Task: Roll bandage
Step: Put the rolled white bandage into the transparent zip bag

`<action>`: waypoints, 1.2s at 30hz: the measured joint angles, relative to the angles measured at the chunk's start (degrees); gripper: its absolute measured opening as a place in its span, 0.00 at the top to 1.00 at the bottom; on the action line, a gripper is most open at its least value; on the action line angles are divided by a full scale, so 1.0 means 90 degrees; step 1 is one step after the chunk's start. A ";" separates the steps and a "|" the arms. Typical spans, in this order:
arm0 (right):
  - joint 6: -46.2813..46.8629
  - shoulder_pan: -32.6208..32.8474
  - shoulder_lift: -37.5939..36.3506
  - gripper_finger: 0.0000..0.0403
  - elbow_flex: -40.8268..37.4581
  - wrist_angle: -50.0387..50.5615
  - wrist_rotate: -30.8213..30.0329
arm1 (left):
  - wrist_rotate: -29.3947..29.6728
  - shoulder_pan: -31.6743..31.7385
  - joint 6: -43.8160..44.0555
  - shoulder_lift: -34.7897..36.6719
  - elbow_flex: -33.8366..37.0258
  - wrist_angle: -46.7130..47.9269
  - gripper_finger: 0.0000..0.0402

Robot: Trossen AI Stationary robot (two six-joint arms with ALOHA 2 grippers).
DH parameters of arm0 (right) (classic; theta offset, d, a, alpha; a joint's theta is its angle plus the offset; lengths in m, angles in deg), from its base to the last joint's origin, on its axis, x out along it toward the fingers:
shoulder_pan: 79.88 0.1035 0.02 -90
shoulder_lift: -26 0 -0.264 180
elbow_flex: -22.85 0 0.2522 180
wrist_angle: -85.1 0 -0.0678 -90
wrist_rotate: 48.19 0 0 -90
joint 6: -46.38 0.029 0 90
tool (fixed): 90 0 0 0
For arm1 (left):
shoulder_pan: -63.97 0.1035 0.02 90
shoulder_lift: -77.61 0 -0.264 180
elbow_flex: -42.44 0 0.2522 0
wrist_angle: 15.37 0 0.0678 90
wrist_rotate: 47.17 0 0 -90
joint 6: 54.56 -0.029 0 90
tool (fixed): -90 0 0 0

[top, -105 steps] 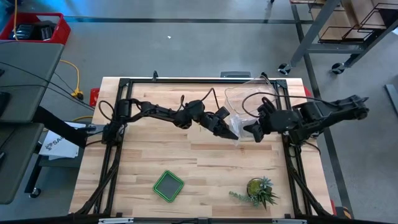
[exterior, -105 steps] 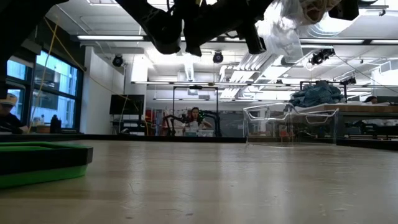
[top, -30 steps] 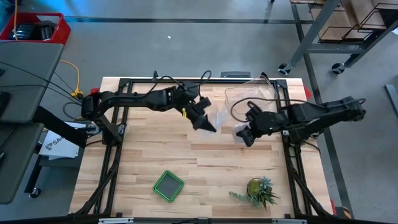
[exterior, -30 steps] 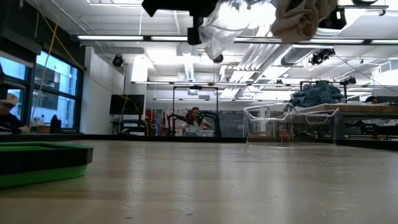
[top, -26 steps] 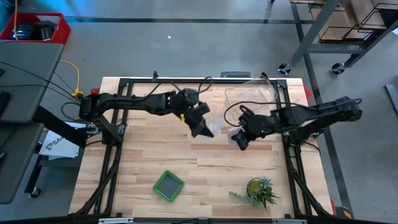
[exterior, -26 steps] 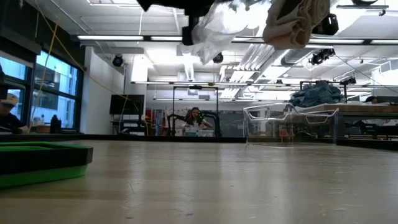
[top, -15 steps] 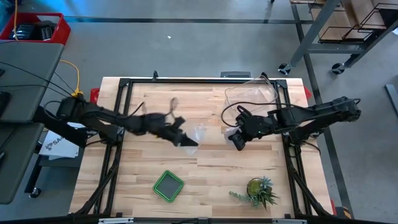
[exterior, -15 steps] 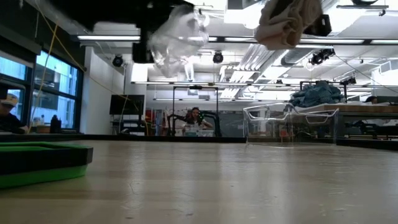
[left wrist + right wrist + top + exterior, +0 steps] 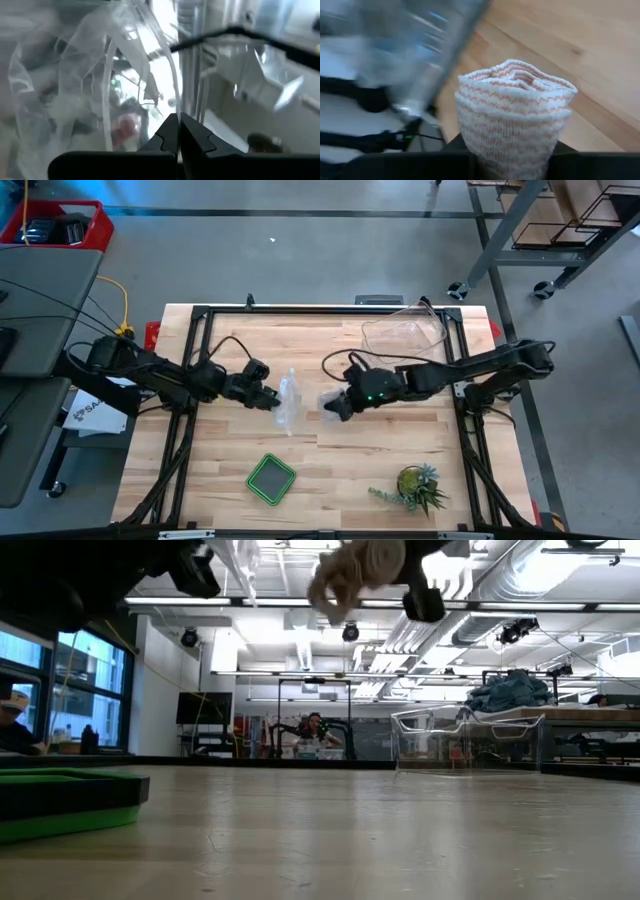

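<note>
The bandage (image 9: 327, 402) is a small roll of white, finely ribbed cloth. It is held clear above the table's middle and also shows in the low view (image 9: 350, 568) and the right wrist view (image 9: 512, 107). My right gripper (image 9: 336, 406) is shut on it. My left gripper (image 9: 268, 397) is just left of it and is shut on a crinkly clear plastic bag (image 9: 289, 402). The bag fills the left wrist view (image 9: 100, 85). My left gripper pinches a thin fold of the clear bag (image 9: 174, 102) between its two shut fingers, coming level from the table's left. The bag hangs crumpled past the fingertips, clear of the table. My right gripper pinches the bandage roll's lower part (image 9: 510, 155) between its two fingers, coming from the table's right. The roll sticks out past the fingertips with its wound end (image 9: 517, 77) forward. It is lifted clear of the table.
A clear rectangular plastic tub (image 9: 405, 335) stands at the far right and also shows in the low view (image 9: 468, 743). A green square tray (image 9: 271, 478) lies near the front, left of centre. A small potted plant (image 9: 418, 486) stands at the front right.
My left gripper has swung from the table's middle toward its left, taking the clear bag with it. My right gripper has carried the bandage roll toward the table's left. The bag and the roll stay lifted and are now apart.
</note>
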 joint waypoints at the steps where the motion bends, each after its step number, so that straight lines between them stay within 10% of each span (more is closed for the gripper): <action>1: 0.0102 -0.0008 0.0106 0.88 0.0002 0.0113 -0.0020 | -0.0174 0.0067 -0.0075 0.0006 -0.0008 -0.0020 1.00; 17: 0.1415 0.0005 0.2039 0.87 0.0005 0.0785 0.0759 | -0.0512 0.0343 -0.0376 0.0000 -0.0008 -0.0221 1.00; 26: 0.0740 0.0006 0.2039 0.41 0.0002 0.1551 0.0918 | -0.0276 0.0345 -0.0626 -0.0002 -0.0008 0.0137 1.00; 36: 0.0175 -0.0174 0.1433 0.33 0.0002 0.2557 0.0915 | 0.0034 0.0424 -0.0714 -0.0003 -0.0020 0.0242 1.00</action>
